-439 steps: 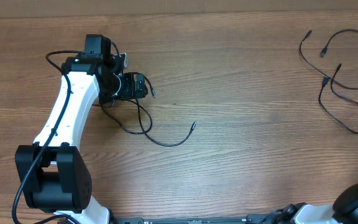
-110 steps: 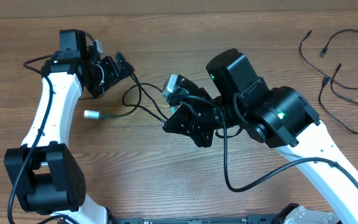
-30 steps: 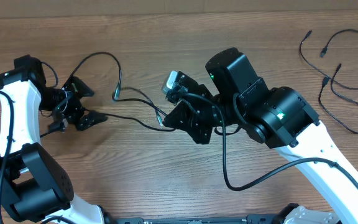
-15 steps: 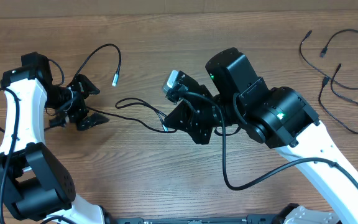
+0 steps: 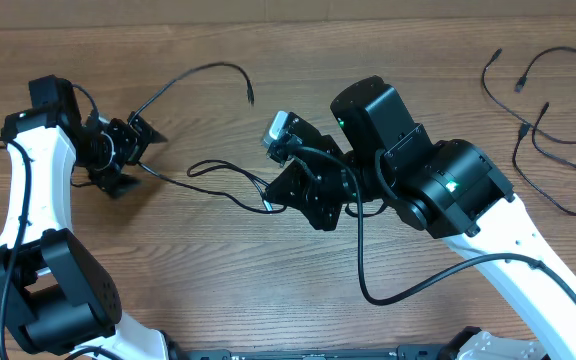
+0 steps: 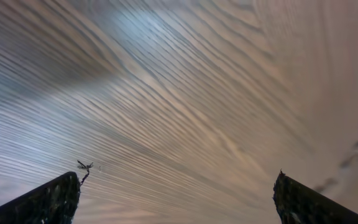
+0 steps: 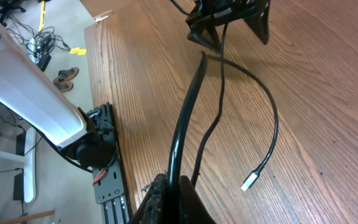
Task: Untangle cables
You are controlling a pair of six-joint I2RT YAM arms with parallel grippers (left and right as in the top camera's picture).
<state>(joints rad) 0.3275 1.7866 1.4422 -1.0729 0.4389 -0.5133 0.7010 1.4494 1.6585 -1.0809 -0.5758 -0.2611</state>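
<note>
The left hand (image 5: 131,158) sits at the upper left of the overhead view with its fingers spread wide. Its own wrist view, smeared by motion, shows only bare desk (image 5: 268,300) between the tips, so it grips nothing. In the last half second it has shifted slightly up and left. The free end of the cable (image 7: 188,106) has whipped away from beside it into a high arc across the upper middle of the frame, and its plug tip (image 5: 251,100) now lies near the right arm.

The right hand (image 7: 166,190), at the centre, came in from the right earlier and stays clamped on the cable. A lower strand still runs from that pinch toward the left fingers; I cannot tell whether it touches them.

I judge that the end has come free of the crossing, with a small loop left to clear near the centre. The other cables (image 5: 548,135) lie untouched at the upper right.
</note>
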